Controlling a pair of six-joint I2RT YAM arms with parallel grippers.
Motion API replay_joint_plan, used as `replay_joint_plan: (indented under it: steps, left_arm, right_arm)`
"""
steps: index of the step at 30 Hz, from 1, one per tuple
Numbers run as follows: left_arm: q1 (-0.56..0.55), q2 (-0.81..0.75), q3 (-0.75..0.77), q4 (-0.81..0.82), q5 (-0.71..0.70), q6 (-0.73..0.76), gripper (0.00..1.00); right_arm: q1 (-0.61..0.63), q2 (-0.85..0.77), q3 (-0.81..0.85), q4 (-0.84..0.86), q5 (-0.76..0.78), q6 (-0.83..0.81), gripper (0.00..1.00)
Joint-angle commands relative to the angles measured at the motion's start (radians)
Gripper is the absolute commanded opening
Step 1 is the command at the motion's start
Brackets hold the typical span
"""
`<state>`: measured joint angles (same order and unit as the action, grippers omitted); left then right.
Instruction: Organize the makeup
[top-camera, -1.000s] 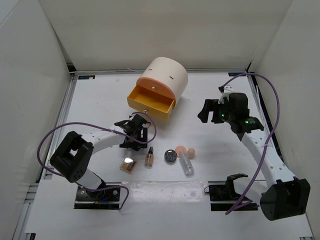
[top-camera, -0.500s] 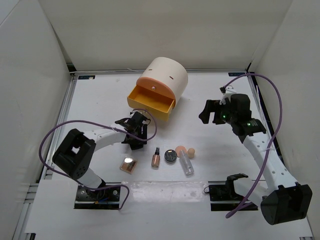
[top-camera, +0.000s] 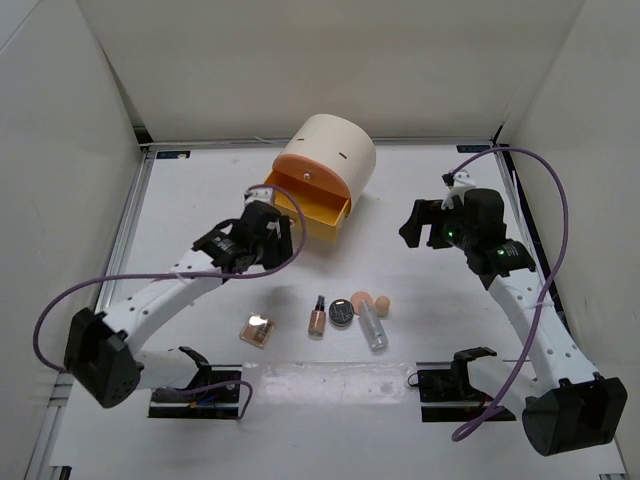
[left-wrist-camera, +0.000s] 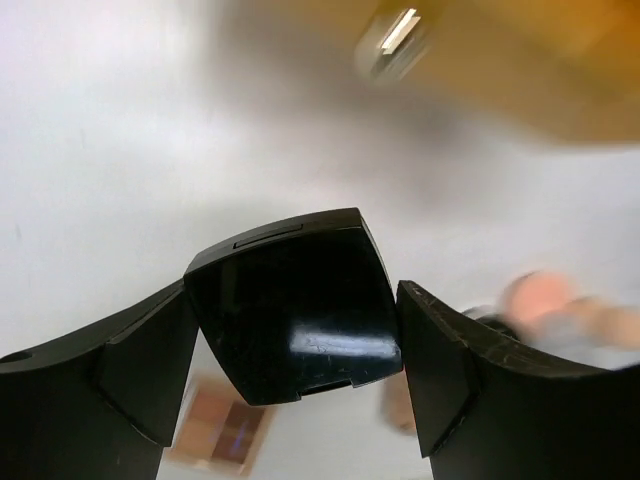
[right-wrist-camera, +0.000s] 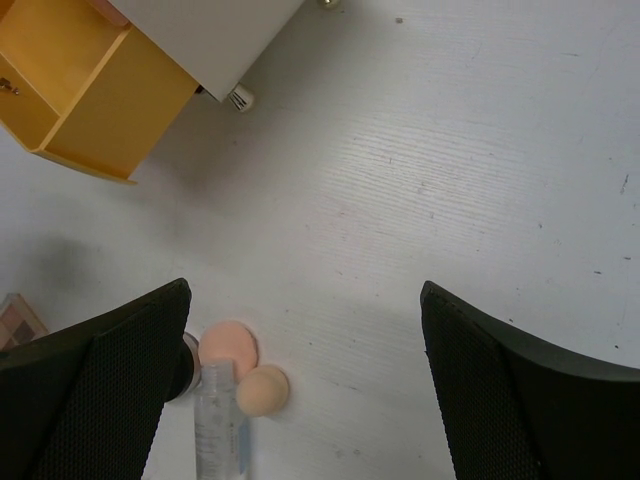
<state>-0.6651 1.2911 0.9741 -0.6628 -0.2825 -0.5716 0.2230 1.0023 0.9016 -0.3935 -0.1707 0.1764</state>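
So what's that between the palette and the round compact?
A small brown bottle with a black cap lies between palette and compact, seen in the top view.

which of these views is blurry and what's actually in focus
Left wrist: the black square compact is sharp, but the yellow drawer and a peach sponge behind it are smeared. Right wrist: crisp throughout. Top external: sharp and evenly lit, soft shadows only.
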Motion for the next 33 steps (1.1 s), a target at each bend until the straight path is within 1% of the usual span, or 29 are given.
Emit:
replay_joint_plan:
  steps: [1,3,4,5,7,8,11,13,15,16,17,18,19,22,23,25,26,27,33]
  left_arm:
    - [-0.005,-0.101,0.109,0.116,-0.062,0.044,0.55]
    - [-0.004,-0.101,0.13,0.19,-0.099,0.058,0.57]
    - [-0.004,-0.083,0.15,0.275,-0.118,0.062,0.58]
    - [-0.004,-0.073,0.158,0.319,-0.138,0.068,0.58]
    - [-0.004,-0.036,0.167,0.42,-0.136,0.099,0.58]
    - [0.001,-0.018,0.179,0.502,-0.141,0.11,0.58]
    - [0.015,0.065,0.239,0.546,-0.159,0.118,0.59]
    - [0.021,0.117,0.244,0.589,-0.176,0.124,0.59]
    - [0.044,0.145,0.244,0.608,-0.144,0.127,0.59]
    - [0.05,0.158,0.241,0.644,-0.132,0.145,0.6]
    - [0.059,0.169,0.229,0.657,-0.118,0.157,0.61]
    - [0.064,0.175,0.232,0.657,-0.122,0.162,0.66]
    - [0.067,0.184,0.238,0.657,-0.121,0.168,0.69]
    - [0.076,0.224,0.29,0.599,-0.123,0.165,0.72]
    - [0.078,0.231,0.294,0.583,-0.124,0.167,0.79]
    - [0.078,0.234,0.296,0.577,-0.121,0.159,0.82]
    - [0.078,0.231,0.295,0.568,-0.122,0.159,0.89]
    - [0.076,0.234,0.293,0.562,-0.126,0.156,0.92]
    - [0.078,0.231,0.298,0.536,-0.13,0.144,0.96]
  right_arm:
    - [0.001,-0.033,-0.003,0.028,0.004,-0.008,0.97]
    - [0.004,-0.039,-0.007,0.038,0.008,-0.005,0.97]
    - [0.004,-0.042,-0.009,0.041,0.011,-0.005,0.97]
    - [0.004,-0.042,-0.007,0.041,0.013,-0.005,0.97]
    - [0.001,-0.039,-0.003,0.041,0.016,-0.011,0.97]
    - [0.001,-0.039,0.005,0.038,0.017,-0.011,0.97]
    - [-0.002,-0.039,0.016,0.025,0.028,-0.014,0.97]
    - [-0.002,-0.051,0.016,0.025,0.037,-0.02,0.97]
    - [-0.002,-0.06,0.022,0.021,0.046,-0.023,0.97]
    - [0.001,-0.06,0.022,0.021,0.051,-0.029,0.97]
    - [-0.002,-0.06,0.023,0.016,0.054,-0.032,0.98]
    - [-0.002,-0.064,0.025,0.016,0.06,-0.035,0.97]
    - [-0.002,-0.064,0.026,0.013,0.059,-0.035,0.98]
    - [-0.002,-0.057,0.036,0.002,0.068,-0.041,0.97]
    - [-0.005,-0.057,0.033,0.004,0.071,-0.041,0.97]
    - [-0.002,-0.057,0.03,0.001,0.073,-0.041,0.98]
    - [-0.005,-0.063,0.028,0.001,0.074,-0.041,0.97]
    - [-0.008,-0.064,0.025,0.001,0.077,-0.041,0.97]
    - [-0.002,-0.07,0.031,-0.018,0.076,-0.06,0.98]
